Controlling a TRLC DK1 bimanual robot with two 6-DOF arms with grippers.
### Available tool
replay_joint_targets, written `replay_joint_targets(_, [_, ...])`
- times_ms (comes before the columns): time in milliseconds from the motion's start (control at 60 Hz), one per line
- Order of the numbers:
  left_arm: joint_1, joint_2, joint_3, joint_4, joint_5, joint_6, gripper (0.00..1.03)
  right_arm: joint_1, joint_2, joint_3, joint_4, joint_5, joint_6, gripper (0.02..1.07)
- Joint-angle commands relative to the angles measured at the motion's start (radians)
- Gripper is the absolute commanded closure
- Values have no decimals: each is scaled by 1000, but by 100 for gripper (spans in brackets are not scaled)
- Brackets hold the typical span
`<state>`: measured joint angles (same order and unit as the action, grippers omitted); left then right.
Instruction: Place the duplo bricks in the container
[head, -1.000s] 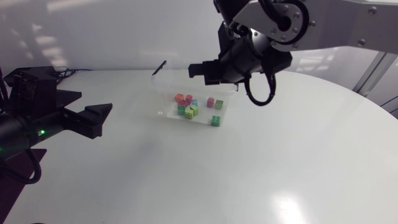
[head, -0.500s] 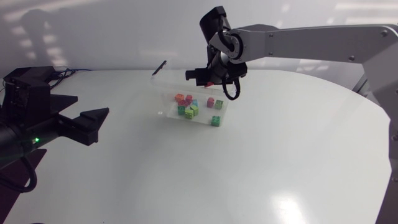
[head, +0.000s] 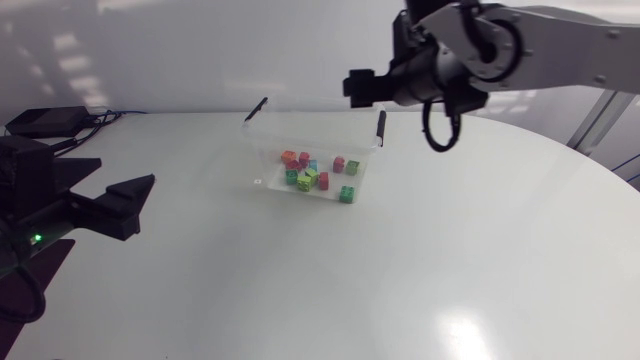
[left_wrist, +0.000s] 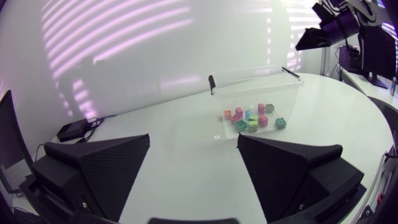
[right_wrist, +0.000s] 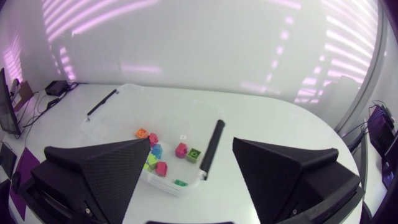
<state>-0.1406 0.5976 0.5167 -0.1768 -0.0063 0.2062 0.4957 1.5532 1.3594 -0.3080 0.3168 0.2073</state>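
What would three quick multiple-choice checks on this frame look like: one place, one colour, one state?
1. Where are the duplo bricks?
A) inside the clear container
B) stacked on a lid
C) in a row beside it

2. What colour are the container's handles?
A) red
B) black
C) yellow

3. What state is the right gripper in?
A) shut on a brick
B) shut, empty
C) open, empty

Answers:
1 A, the bricks lie in a loose heap within the container's walls.
2 B, both bars at the rim are black.
3 C, the right wrist view shows its fingers wide apart, holding nothing.
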Motion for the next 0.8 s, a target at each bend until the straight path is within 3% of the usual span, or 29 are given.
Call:
replay_joint_targets(0, [30,-41,-29,-1,-4,2,5,-39,-94,-117,20,15,-39,8])
replay_joint_targets(367, [141,-209,-99,3,-6,58,5,-235,-507,-546,149,15,-146,8])
replay_joint_targets(783, [210,-432,-221,20,-6,84,5,-365,-932,-869,205,1,-284,8])
